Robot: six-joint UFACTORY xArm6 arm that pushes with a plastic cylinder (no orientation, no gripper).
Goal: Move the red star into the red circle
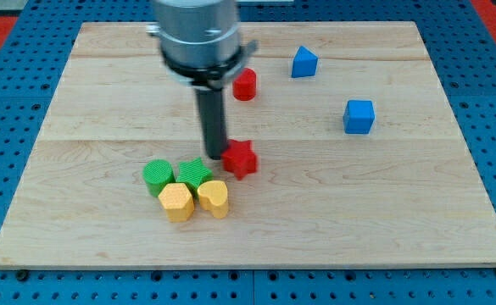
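The red star (241,158) lies near the board's middle. The red circle (245,85), a short red cylinder, stands toward the view's top, almost straight above the star. My tip (213,155) rests on the board right at the star's left side, touching or nearly touching it. The rod rises from there to the arm's grey body at the view's top.
A green cylinder (157,177), a green star (195,174), a yellow hexagon (176,202) and a yellow heart-like block (214,198) cluster left below the tip. A blue triangular block (304,62) and a blue cube (359,116) lie at the right. The wooden board (417,220) has blue surroundings.
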